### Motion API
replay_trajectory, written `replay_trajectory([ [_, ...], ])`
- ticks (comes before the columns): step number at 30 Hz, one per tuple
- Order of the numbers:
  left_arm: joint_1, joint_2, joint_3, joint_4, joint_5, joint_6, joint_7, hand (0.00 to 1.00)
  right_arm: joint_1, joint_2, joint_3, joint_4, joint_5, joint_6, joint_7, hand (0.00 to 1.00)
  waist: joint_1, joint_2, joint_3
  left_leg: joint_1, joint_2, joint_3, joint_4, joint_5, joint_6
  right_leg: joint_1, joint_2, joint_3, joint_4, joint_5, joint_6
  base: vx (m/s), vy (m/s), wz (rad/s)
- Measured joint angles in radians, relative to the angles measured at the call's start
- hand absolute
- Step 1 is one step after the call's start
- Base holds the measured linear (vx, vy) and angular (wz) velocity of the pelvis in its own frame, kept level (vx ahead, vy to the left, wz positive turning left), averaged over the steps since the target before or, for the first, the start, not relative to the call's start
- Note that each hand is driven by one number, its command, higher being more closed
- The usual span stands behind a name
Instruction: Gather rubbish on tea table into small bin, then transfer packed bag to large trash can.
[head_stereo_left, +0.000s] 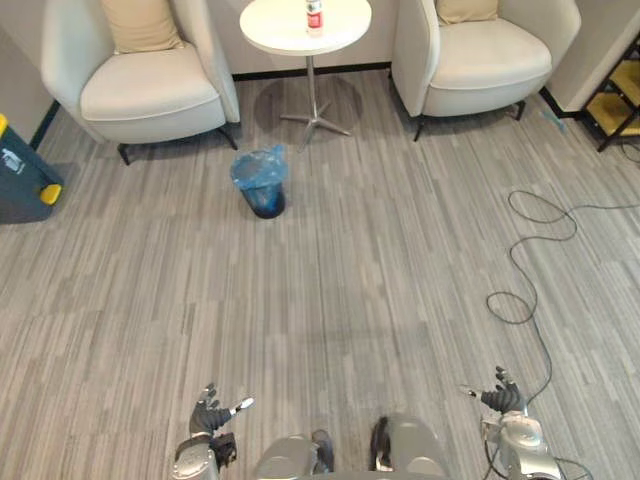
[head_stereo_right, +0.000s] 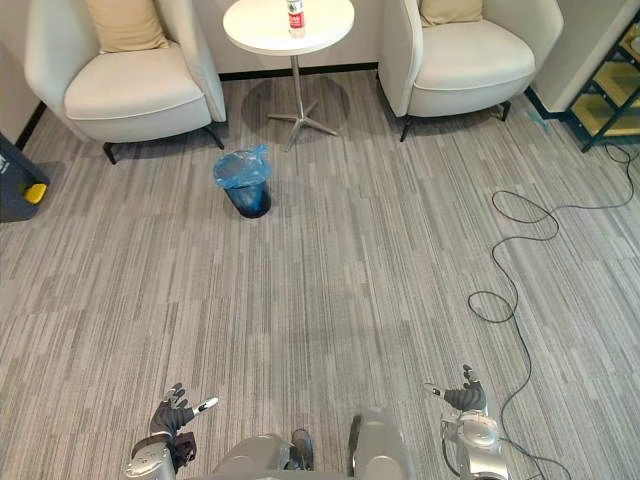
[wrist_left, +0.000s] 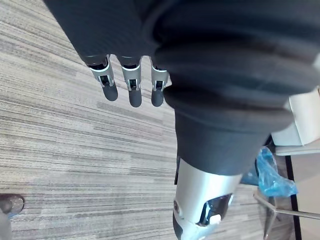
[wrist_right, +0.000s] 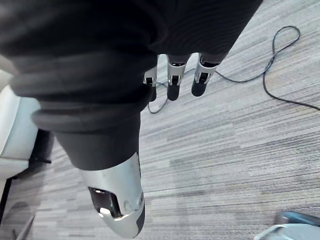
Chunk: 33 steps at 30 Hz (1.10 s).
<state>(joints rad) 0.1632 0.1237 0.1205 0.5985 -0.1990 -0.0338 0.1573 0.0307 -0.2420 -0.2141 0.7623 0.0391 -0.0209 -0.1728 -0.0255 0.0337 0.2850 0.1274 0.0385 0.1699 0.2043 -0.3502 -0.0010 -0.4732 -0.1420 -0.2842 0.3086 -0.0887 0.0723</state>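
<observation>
A small bottle (head_stereo_left: 314, 15) is standing on the round table (head_stereo_left: 275, 30) beyond the blue-bagged bin (head_stereo_left: 262, 185). It is looking light, rigid and smooth, so gripping its middle suits. The left robot hand (head_stereo_left: 208, 415) and right robot hand (head_stereo_left: 503, 398) are hanging empty, fingers apart, far from the bin.

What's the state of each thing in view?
small bin: upright on the floor, lined with a blue bag.
bottle: upright on the round table.
large trash can: upright, lid state unclear.
left hand: open, empty.
right hand: open, empty.
</observation>
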Motion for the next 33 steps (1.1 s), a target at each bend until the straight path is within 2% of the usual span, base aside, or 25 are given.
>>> replay_trajectory([
  [1,-0.022,-0.002,-0.003,0.001,-0.004,0.0,0.002,0.0,-0.001,-0.002,-0.005,0.0,0.0,0.001,-0.001,0.0,-0.018,0.0,0.004,0.024,0.014,-0.038,-0.019,-0.015,-0.027,-0.029,0.001,0.033,-0.028,0.099,0.003,0.5,-0.195,0.89],
  [2,-0.04,-0.002,-0.019,0.003,-0.004,0.0,0.004,0.0,-0.006,-0.004,-0.004,-0.003,0.003,0.002,-0.004,0.0,-0.025,0.006,0.007,0.037,0.037,-0.076,-0.001,-0.026,-0.047,-0.048,0.008,0.058,0.068,0.165,-0.043,0.62,-0.291,0.79],
  [3,-0.048,-0.004,-0.029,0.003,-0.004,0.0,0.005,0.0,-0.007,-0.005,-0.004,-0.004,0.004,0.002,-0.004,0.0,-0.027,0.013,0.011,0.037,0.051,-0.092,0.025,-0.026,-0.052,-0.064,0.009,0.05,0.14,0.102,-0.08,0.62,-0.337,0.52],
  [4,-0.052,-0.006,-0.04,0.0,-0.004,0.0,0.005,0.0,-0.026,0.004,-0.003,-0.003,0.01,0.002,-0.003,0.0,-0.023,0.02,0.013,0.0,0.084,-0.106,0.159,-0.01,-0.079,-0.064,0.007,0.027,0.241,0.008,-0.104,0.63,-0.359,0.29],
  [5,-0.053,-0.009,-0.04,0.0,-0.004,0.0,0.005,0.0,-0.033,0.007,-0.002,-0.003,0.01,0.002,-0.003,0.0,-0.025,0.027,0.016,-0.036,0.108,-0.108,0.274,0.011,-0.113,-0.04,0.015,0.009,0.262,-0.032,-0.113,0.65,-0.376,0.37],
  [6,-0.052,-0.018,-0.04,0.0,-0.004,0.001,0.004,0.0,-0.039,0.007,0.003,-0.004,0.013,0.001,-0.003,0.0,-0.021,0.056,0.024,-0.138,0.182,-0.111,0.56,0.122,-0.11,0.048,0.058,-0.026,0.245,-0.085,-0.131,0.67,-0.379,0.2],
  [7,-0.038,-0.019,-0.038,-0.01,-0.003,0.001,0.0,0.0,-0.047,0.006,0.028,-0.003,0.031,0.001,-0.007,0.0,-0.005,0.076,0.026,-0.245,0.263,-0.098,0.834,0.139,-0.074,0.149,0.12,-0.044,0.188,-0.113,-0.146,0.67,-0.367,0.03],
  [9,-0.027,-0.013,-0.038,-0.019,-0.003,0.006,-0.002,0.0,-0.066,0.013,0.055,-0.004,0.042,-0.004,-0.021,0.0,0.027,0.06,0.043,-0.367,0.285,-0.07,1.032,0.101,-0.012,0.314,0.166,-0.04,0.074,-0.127,-0.167,0.65,-0.277,-0.14],
  [11,-0.025,-0.014,-0.038,-0.038,-0.003,0.009,-0.002,0.0,-0.079,0.012,0.056,-0.004,0.059,-0.009,-0.035,0.0,0.048,0.026,0.058,-0.453,0.232,-0.027,0.992,0.088,-0.004,0.442,0.169,-0.017,-0.039,-0.126,-0.166,0.68,-0.217,-0.08],
  [12,-0.022,-0.014,-0.033,-0.057,-0.003,0.008,-0.002,0.0,-0.1,0.003,0.056,-0.002,0.073,-0.011,-0.043,0.0,0.07,0.024,0.061,-0.536,0.166,0.01,0.852,0.088,-0.004,0.538,0.172,-0.008,-0.132,-0.126,-0.166,0.6,-0.153,-0.11],
  [14,-0.019,-0.016,-0.02,-0.062,-0.003,0.008,-0.001,0.0,-0.117,-0.006,0.058,0.01,0.072,-0.011,-0.042,0.0,0.098,0.02,0.063,-0.583,0.111,0.035,0.628,0.095,-0.014,0.599,0.17,0.023,-0.191,-0.127,-0.165,0.6,-0.079,-0.43],
  [16,-0.005,-0.028,0.007,-0.069,-0.003,0.008,0.0,0.0,-0.143,-0.014,0.075,0.019,0.071,-0.011,-0.042,0.0,0.133,0.02,0.066,-0.605,0.038,0.028,0.266,0.184,-0.061,0.673,0.156,0.084,-0.244,-0.151,-0.127,0.61,0.045,-0.99],
  [17,0.016,-0.035,0.011,-0.069,-0.003,0.008,0.003,0.0,-0.143,-0.019,0.075,0.023,0.069,-0.01,-0.042,0.0,0.155,0.029,0.065,-0.594,0.026,0.023,0.083,0.258,-0.075,0.727,0.161,0.115,-0.264,-0.181,-0.104,0.64,0.106,-0.93],
  [18,0.026,-0.037,0.01,-0.069,-0.003,0.007,0.004,0.0,-0.141,-0.023,0.075,0.029,0.068,-0.01,-0.043,0.0,0.157,0.044,0.062,-0.588,0.031,0.027,0.024,0.274,-0.074,0.76,0.176,0.13,-0.274,-0.196,-0.098,0.84,0.205,-0.71],
  [19,0.043,-0.03,0.02,-0.062,-0.003,0.008,0.005,0.0,-0.136,-0.011,0.076,0.045,0.068,-0.005,-0.045,0.0,0.158,0.038,0.057,-0.586,0.028,0.024,0.059,0.386,0.009,0.818,0.169,0.154,-0.273,-0.247,-0.094,0.73,0.187,-0.31],
  [20,0.035,-0.033,0.038,-0.059,-0.003,0.008,0.009,0.0,-0.129,-0.001,0.075,0.049,0.065,0.002,-0.044,0.0,0.161,0.005,0.052,-0.6,0.011,0.036,0.13,0.395,0.037,0.826,0.137,0.152,-0.236,-0.266,-0.076,0.9,0.23,-0.09],
  [21,0.025,-0.045,0.046,-0.059,-0.003,0.008,0.018,0.0,-0.106,0.0,0.071,0.05,0.063,0.004,-0.045,0.0,0.16,-0.022,0.046,-0.614,-0.007,0.044,0.206,0.35,0.1,0.786,0.104,0.152,-0.103,-0.278,-0.055,0.62,0.138,0.16],
  [22,0.022,-0.045,0.046,-0.058,-0.003,0.008,0.018,0.0,-0.096,0.002,0.071,0.05,0.063,0.004,-0.045,0.0,0.157,-0.039,0.046,-0.612,-0.018,0.046,0.237,0.31,0.11,0.754,0.088,0.154,-0.007,-0.274,-0.048,0.76,0.161,0.3],
  [24,0.006,-0.028,0.045,-0.045,-0.003,0.015,0.02,0.0,-0.074,0.011,0.069,0.056,0.059,0.005,-0.045,0.0,0.135,-0.07,0.044,-0.553,-0.051,0.013,0.318,0.193,0.126,0.547,0.041,0.19,0.556,-0.149,0.164,0.87,0.139,0.5],
  [25,0.002,-0.024,0.041,-0.045,-0.003,0.02,0.02,0.0,-0.069,0.012,0.069,0.057,0.049,0.008,-0.045,0.0,0.122,-0.073,0.045,-0.501,-0.064,-0.007,0.321,0.156,0.13,0.482,0.02,0.182,0.72,-0.151,0.154,0.82,0.091,0.63],
  [26,0.004,-0.019,0.038,-0.045,-0.003,0.023,0.022,0.0,-0.066,0.02,0.071,0.057,0.036,0.008,-0.045,0.0,0.108,-0.07,0.047,-0.401,-0.074,-0.023,0.289,0.125,0.135,0.419,-0.014,0.142,0.836,-0.174,0.083,0.52,0.033,0.45],
  [28,0.009,-0.015,0.037,-0.047,-0.003,0.023,0.025,0.0,-0.065,0.031,0.084,0.044,0.029,0.003,-0.044,0.0,0.095,-0.061,0.046,-0.253,-0.069,-0.049,0.204,0.099,0.125,0.319,-0.04,0.084,0.812,-0.21,-0.009,0.68,-0.001,0.3],
  [30,0.002,-0.008,0.03,-0.049,-0.004,0.021,0.024,0.0,-0.065,0.031,0.108,0.034,0.028,-0.003,-0.042,0.0,0.079,-0.049,0.041,-0.167,-0.052,-0.088,0.149,0.075,0.108,0.207,-0.028,0.058,0.629,-0.219,-0.022,0.63,-0.078,0.44],
  [32,-0.02,0.0,0.026,-0.041,-0.004,0.021,0.023,0.0,-0.066,0.031,0.108,0.037,0.028,-0.001,-0.041,0.0,0.067,-0.043,0.044,-0.113,-0.035,-0.131,0.133,0.045,0.086,0.145,0.018,0.09,0.306,-0.185,0.001,0.47,-0.135,0.62],
  [33,-0.041,0.002,0.027,-0.031,-0.004,0.021,0.024,0.0,-0.051,0.03,0.104,0.037,0.028,0.002,-0.041,0.0,0.061,-0.046,0.044,-0.077,-0.03,-0.163,0.118,0.031,0.068,0.122,0.041,0.162,0.076,-0.099,0.014,0.63,-0.257,0.98],
])
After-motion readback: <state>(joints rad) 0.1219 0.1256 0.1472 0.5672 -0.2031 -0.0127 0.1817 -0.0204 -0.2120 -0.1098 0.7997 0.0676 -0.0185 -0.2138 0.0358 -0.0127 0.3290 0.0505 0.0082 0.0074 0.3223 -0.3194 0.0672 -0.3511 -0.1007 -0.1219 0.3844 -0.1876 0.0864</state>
